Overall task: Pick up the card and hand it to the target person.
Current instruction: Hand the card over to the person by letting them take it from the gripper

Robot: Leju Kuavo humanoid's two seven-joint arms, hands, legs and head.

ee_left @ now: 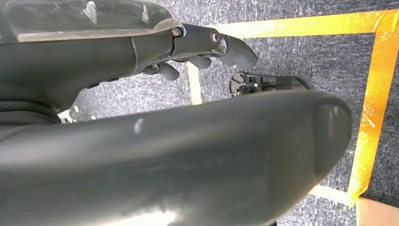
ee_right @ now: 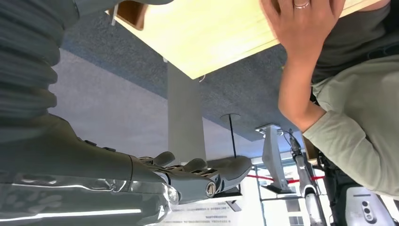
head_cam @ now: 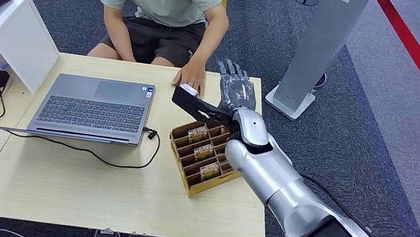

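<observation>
A small white piece is part of the black camera mount on my right wrist, above the table's far edge. The fingers of the seated person's hand point(head_cam: 192, 77) rest on the table. My right hand point(head_cam: 233, 91) reaches toward the person with its fingers stretched out and the thumb spread wide to the side. In the right wrist view the fingers point(ee_right: 207, 176) are straight, with nothing between them, and the person's hand point(ee_right: 301, 28) presses on the table edge. My left hand point(ee_left: 202, 47) hangs over the carpet, holding nothing.
A brown slotted cardboard box point(head_cam: 203, 151) holding cards sits under my right forearm. An open laptop point(head_cam: 94, 105) with a black cable point(head_cam: 103, 154) is left of it. A white shelf point(head_cam: 12, 29) stands far left and a grey stand point(head_cam: 316, 53) beyond the table's right end.
</observation>
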